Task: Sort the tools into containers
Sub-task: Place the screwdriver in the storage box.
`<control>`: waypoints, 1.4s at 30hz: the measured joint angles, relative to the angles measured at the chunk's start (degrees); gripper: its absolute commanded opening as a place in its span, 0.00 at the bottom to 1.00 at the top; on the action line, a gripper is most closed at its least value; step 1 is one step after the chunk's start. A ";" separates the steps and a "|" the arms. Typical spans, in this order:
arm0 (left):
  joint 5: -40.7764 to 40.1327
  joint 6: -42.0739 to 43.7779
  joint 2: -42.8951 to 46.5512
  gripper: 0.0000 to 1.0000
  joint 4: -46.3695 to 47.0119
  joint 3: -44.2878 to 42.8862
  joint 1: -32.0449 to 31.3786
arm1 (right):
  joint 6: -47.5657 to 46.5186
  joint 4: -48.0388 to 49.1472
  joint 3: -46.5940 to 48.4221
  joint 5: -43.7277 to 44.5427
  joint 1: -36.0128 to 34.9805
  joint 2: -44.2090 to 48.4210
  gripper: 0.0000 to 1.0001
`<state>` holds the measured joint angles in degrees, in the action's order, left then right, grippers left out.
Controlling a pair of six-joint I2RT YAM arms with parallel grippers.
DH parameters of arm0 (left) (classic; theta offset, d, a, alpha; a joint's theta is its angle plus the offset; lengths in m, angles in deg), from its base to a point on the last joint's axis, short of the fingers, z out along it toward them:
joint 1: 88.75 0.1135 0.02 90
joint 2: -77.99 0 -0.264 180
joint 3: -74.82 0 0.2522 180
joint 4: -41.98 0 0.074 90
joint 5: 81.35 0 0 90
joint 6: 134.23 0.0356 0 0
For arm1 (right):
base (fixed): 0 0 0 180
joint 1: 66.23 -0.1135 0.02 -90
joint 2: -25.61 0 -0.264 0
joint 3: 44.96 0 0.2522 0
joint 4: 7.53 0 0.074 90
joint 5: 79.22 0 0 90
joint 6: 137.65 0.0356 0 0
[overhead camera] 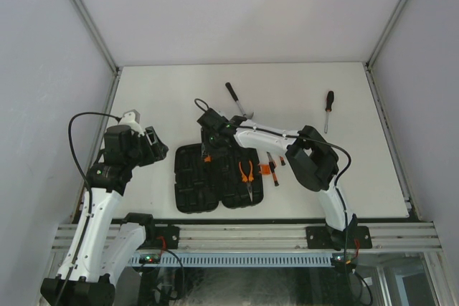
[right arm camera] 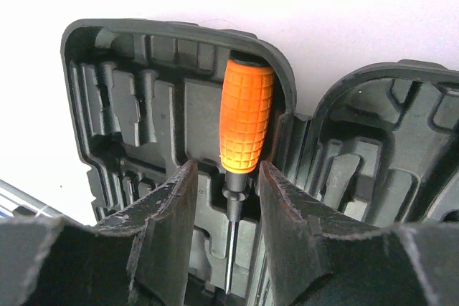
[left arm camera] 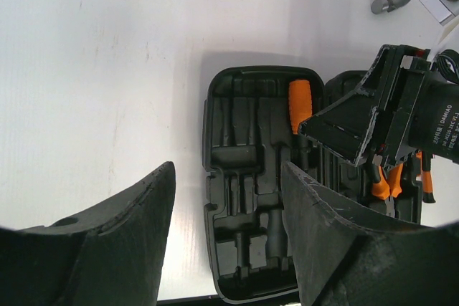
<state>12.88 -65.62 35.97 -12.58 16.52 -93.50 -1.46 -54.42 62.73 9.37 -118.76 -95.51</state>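
orange-handled screwdriver [right arm camera: 246, 116] in tool case [right arm camera: 122, 98]

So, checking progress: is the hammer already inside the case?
No, the hammer lies on the table beyond the case, outside both halves.

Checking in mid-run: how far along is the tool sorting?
Done: pliers sit in the case. In hand: the right gripper stands open around an orange-handled screwdriver lying in its slot. Remaining: hammer, long screwdriver and slim screwdrivers on the table. The left gripper is open, empty.
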 measured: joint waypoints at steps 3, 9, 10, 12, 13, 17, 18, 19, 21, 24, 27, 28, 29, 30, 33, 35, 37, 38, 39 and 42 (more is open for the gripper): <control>0.00 0.00 0.00 0.65 0.02 0.00 0.00 | 0.04 -0.02 0.00 0.02 0.00 0.00 0.38; 0.00 0.00 0.00 0.65 0.02 0.00 0.00 | -0.20 -0.22 0.00 0.76 -0.04 0.00 0.30; 0.00 0.00 0.00 0.65 0.02 0.00 0.00 | -0.28 -0.31 0.00 0.96 -0.07 0.00 0.29; 0.02 0.00 0.00 0.65 0.02 0.00 0.00 | -0.44 -0.63 0.00 1.18 -0.13 0.00 0.28; 0.02 0.00 0.00 0.65 0.02 0.00 0.00 | -0.46 -0.76 0.00 1.20 -0.20 0.00 0.27; 0.02 0.00 0.00 0.65 0.02 0.00 0.00 | -0.55 -1.18 0.00 1.20 -0.66 0.00 0.27; 0.02 0.00 0.00 0.65 0.02 0.00 0.00 | -0.59 -1.31 0.00 1.20 -0.87 0.02 0.27; 0.04 0.00 0.00 0.65 0.04 0.00 0.00 | -0.59 -1.44 0.00 1.20 -0.98 0.00 0.27; 0.04 0.00 0.00 0.65 0.07 0.00 0.00 | -0.61 -1.64 0.00 1.18 -1.29 0.02 0.26; 0.22 0.00 0.00 0.65 0.20 0.00 0.00 | -0.66 -2.10 0.00 1.16 -1.73 0.02 0.25; 0.35 0.00 0.00 0.65 0.44 0.00 0.00 | -0.72 -2.51 0.00 1.14 -2.10 0.02 0.23; 0.39 0.00 0.00 0.65 0.44 0.00 0.00 | -0.79 -2.58 0.00 1.14 -2.21 0.02 0.23; 0.42 0.00 0.00 0.65 0.44 0.00 0.00 | -0.81 -2.64 0.00 1.11 -2.29 0.00 0.23; 0.42 0.00 -0.02 0.65 0.44 0.00 0.00 | -0.81 -2.69 0.00 1.09 -2.38 0.02 0.23; 0.42 0.00 -0.04 0.65 0.44 0.00 0.00 | -0.81 -2.71 -0.02 0.90 -2.51 0.02 0.22; 0.44 0.00 -0.11 0.65 0.44 0.00 0.00 | -0.81 -2.73 -0.02 0.90 -2.60 0.00 0.22; 0.44 0.00 -0.22 0.65 0.46 0.00 0.00 | -0.81 -2.78 -0.02 0.90 -2.67 0.02 0.22; 0.44 0.00 -0.26 0.65 0.46 0.00 0.00 | -0.81 -2.82 -0.02 0.90 -2.69 0.02 0.21; 0.44 0.00 -0.31 0.65 0.46 0.00 0.00 | -0.81 -2.89 -0.02 0.90 -2.71 0.00 0.21; 0.44 0.00 -0.33 0.65 0.50 0.00 0.00 | -0.81 -3.13 -0.02 0.98 -2.69 0.00 0.20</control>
<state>13.31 -65.62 35.65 -12.08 16.52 -93.50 -2.26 -57.54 62.71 10.36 -121.45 -95.51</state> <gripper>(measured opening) 0.647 0.207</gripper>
